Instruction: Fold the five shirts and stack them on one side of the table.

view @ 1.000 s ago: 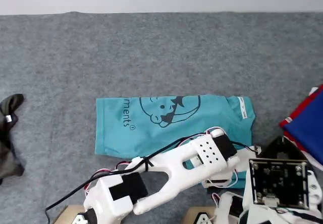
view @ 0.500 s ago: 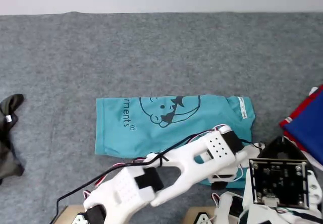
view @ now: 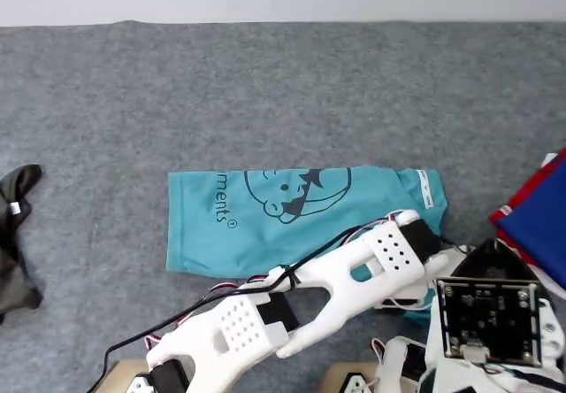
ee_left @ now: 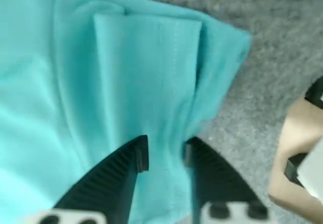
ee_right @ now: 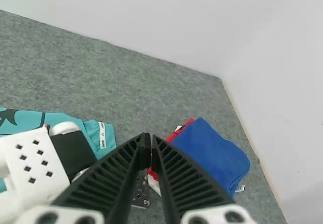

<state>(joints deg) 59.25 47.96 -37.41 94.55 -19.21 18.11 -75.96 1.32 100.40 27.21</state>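
A teal shirt point(view: 265, 225) with a dark print lies folded lengthwise in the middle of the grey table point(view: 265, 92). My left arm point(view: 389, 251) stretches across the shirt's near edge to its near right corner. In the left wrist view my left gripper point(ee_left: 162, 153) is open, its black fingers point(ee_left: 132, 158) pressed down astride a fold of the teal shirt point(ee_left: 126, 72) near the hem. My right gripper point(ee_right: 150, 146) is shut on nothing and hangs above the table's near right side. The right arm point(view: 491, 322) sits at the bottom right.
A blue and red folded shirt point(view: 539, 220) lies at the right edge, also seen as the blue shirt point(ee_right: 209, 153). A dark crumpled shirt point(view: 16, 242) rests at the far left. Grey table lies open behind the teal shirt.
My left arm has stretched further right along the teal shirt's near edge, bringing its wrist to the near right corner. The right arm has not moved.
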